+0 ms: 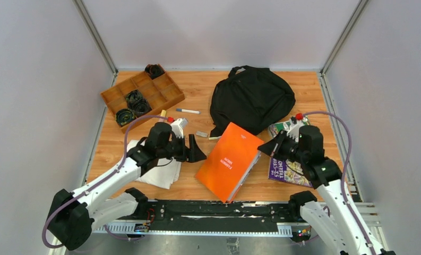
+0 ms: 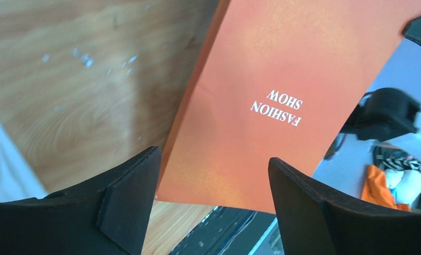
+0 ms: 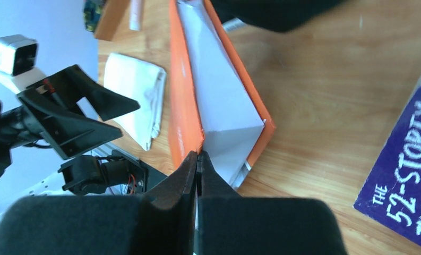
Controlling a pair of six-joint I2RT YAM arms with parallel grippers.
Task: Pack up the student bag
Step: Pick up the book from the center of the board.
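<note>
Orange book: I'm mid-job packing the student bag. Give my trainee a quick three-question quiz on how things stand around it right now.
1. True or false: the left hand is clamped on the orange book.
2. Pick one. Just beyond the orange book's far corner lies: A the student bag; B a wooden tray; C a folded white cloth.
3. Short answer: from the left wrist view, which two words are printed in white on the orange book's cover?

Key: 1 false, its jaws stand apart, beside the book's edge. 2 A. 3 FASHION SHOW.
</note>
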